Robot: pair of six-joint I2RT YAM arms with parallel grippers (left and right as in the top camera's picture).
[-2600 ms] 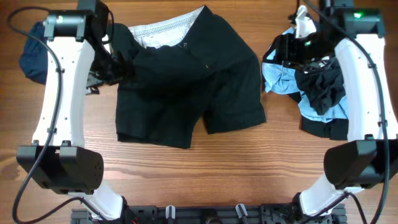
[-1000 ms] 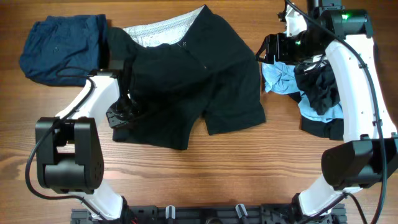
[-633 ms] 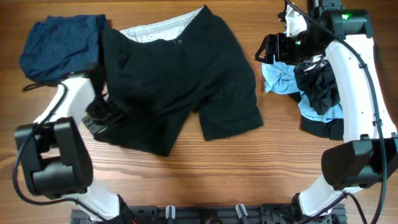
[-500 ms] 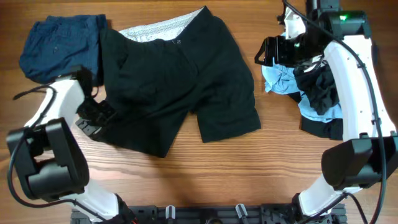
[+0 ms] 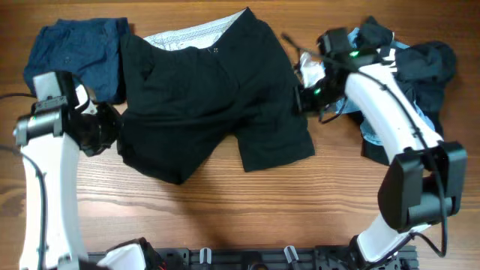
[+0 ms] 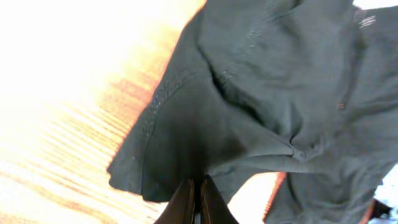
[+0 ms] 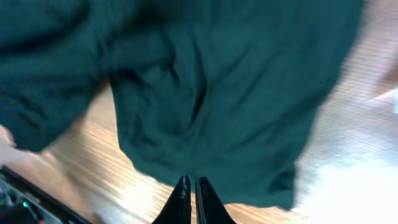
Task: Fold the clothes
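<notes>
The black shorts (image 5: pixel 210 97) lie spread at the table's middle, their pale grey waistband (image 5: pixel 187 36) at the far edge. My left gripper (image 5: pixel 112 133) is at their left side. In the left wrist view it (image 6: pixel 199 185) is shut, pinching the hem of the shorts (image 6: pixel 261 93). My right gripper (image 5: pixel 304 97) is at the shorts' right edge. In the blurred right wrist view it (image 7: pixel 189 185) is shut with its tips in the air above the shorts (image 7: pixel 217 93). A navy-blue piece (image 5: pixel 71 56) lies at the far left. Light-blue and black pieces (image 5: pixel 420 67) are heaped at the far right.
Bare wooden table (image 5: pixel 247 210) runs along the front between the two arm bases. The right arm (image 5: pixel 382 90) reaches across the heap at the right. A dark rail (image 5: pixel 247 259) edges the table's front.
The left arm swung outward, dragging the shorts' left leg leftward. The right arm left the heap, crossed to the shorts' right edge and shut its jaws. The heap's black piece came into fuller view.
</notes>
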